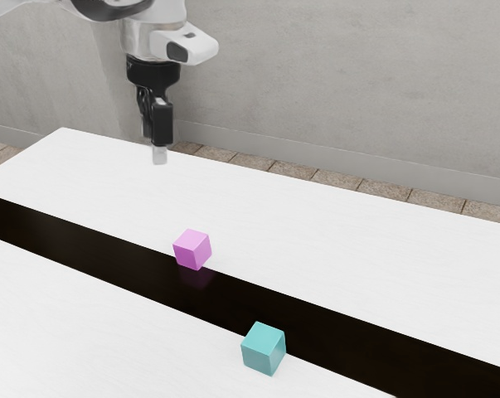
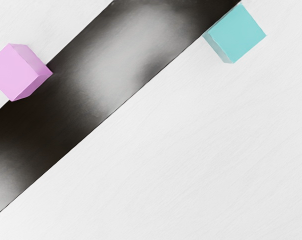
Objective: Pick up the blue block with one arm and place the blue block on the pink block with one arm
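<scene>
The blue block, a teal-blue cube, rests on the near white surface, right at the edge of the dark strip. The pink block sits on the far edge of that strip, up and toward the exterior view's left of the blue one. My gripper hangs high above the far white tabletop, well behind both blocks, pointing down and holding nothing. In the wrist view the pink block and the blue block lie on opposite sides of the dark strip, both far below my hand.
A dark glossy strip runs diagonally between the two white surfaces. A grey wall and a tiled floor lie behind the table. The white surface spreads wide around both blocks.
</scene>
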Available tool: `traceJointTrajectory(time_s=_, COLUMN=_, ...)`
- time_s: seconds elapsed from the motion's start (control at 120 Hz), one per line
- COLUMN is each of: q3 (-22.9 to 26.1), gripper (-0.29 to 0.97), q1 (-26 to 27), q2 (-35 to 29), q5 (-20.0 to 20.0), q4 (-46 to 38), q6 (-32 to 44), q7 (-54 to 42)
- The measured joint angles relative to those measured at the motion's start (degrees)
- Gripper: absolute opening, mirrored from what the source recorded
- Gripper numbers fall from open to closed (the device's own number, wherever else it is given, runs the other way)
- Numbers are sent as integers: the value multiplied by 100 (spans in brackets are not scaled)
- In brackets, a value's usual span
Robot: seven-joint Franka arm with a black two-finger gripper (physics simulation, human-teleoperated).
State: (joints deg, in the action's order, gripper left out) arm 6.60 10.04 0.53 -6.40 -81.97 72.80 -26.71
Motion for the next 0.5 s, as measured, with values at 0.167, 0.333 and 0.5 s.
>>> traceJointTrajectory(time_s=0.167, q3=6, gripper=68, q1=359, q2=-80, q5=205, q4=-192, q6=221, q7=-325)
traceJointTrajectory(time_s=0.333, q3=60, gripper=68, q1=-398, q2=-1441, q5=448, q4=-2026, q6=435, q7=-773)
traceJointTrajectory(time_s=0.5, q3=290, gripper=68, q1=-383, q2=-1510, q5=601, q4=-3042, q6=1094, q7=-1483)
